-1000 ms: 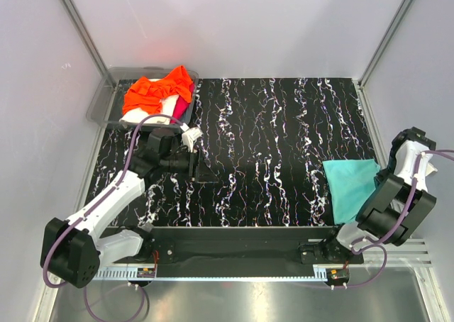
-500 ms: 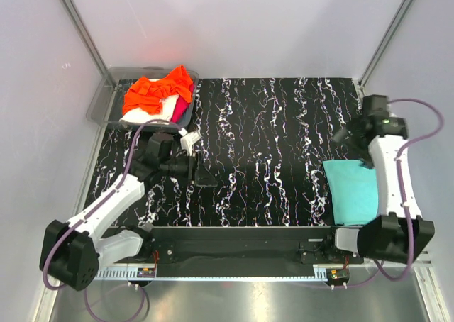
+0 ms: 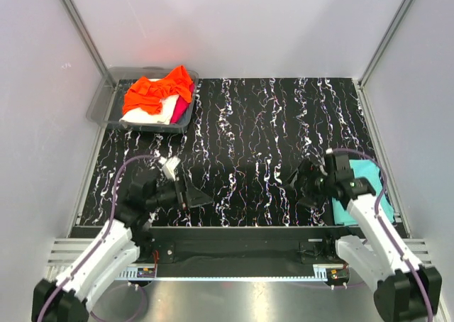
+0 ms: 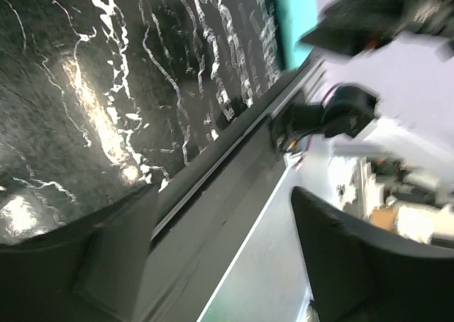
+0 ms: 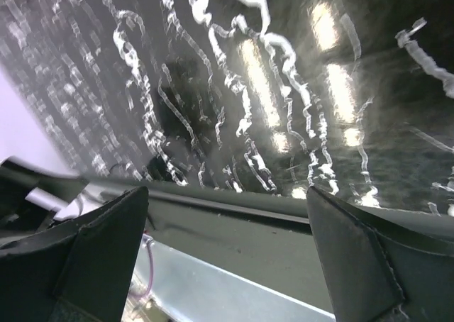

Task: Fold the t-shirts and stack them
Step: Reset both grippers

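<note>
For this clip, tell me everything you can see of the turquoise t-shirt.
The turquoise t-shirt is plain, soft-looking cloth, folded into a flat, roughly rectangular pad with straight edges. It lies on the black marbled table, at the table's right near side. The right arm crosses above it and hides its middle; whether the two touch cannot be told. Nothing grips it.

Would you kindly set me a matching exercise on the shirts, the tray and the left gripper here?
1 turquoise t-shirt
2 orange t-shirt
3 grey tray
4 left gripper

A holds a pile of shirts
B open, nothing held
C on top of that pile
D lying flat, near right side

Pairs: 1-D, 2-C, 3-A, 4-B
</note>
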